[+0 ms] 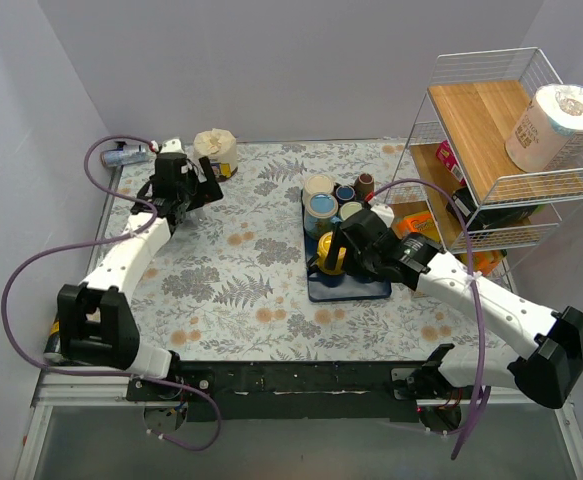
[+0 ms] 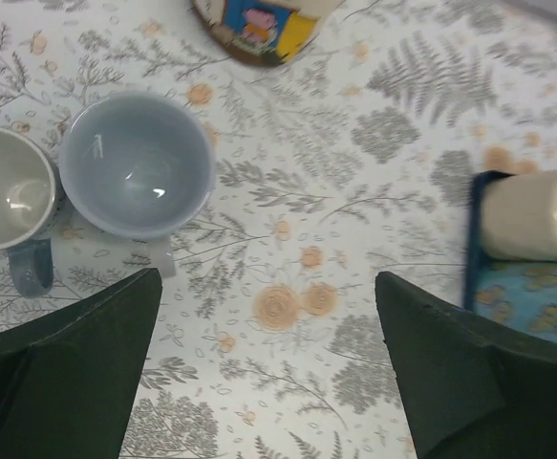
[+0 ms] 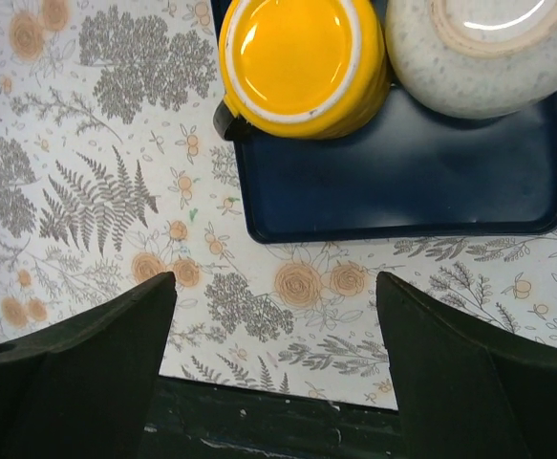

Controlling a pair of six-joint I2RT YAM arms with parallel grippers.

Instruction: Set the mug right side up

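right tool (image 3: 275,287) open (empty), seemingly over mug (image 3: 297,62)

- Bright, even overhead light fills all three views; shadows on the tabletop (image 1: 251,270) are faint and soft-edged.
- Small white glints sit inside the blue-grey cup (image 2: 137,164) and on the glossy yellow mug (image 3: 302,62).
- The left pincer (image 2: 267,279) shows near-black fingers (image 2: 68,382), blurred and without detail.
- The wire rack (image 1: 476,120) leans outward at the top view's edge, a wide-angle bend.
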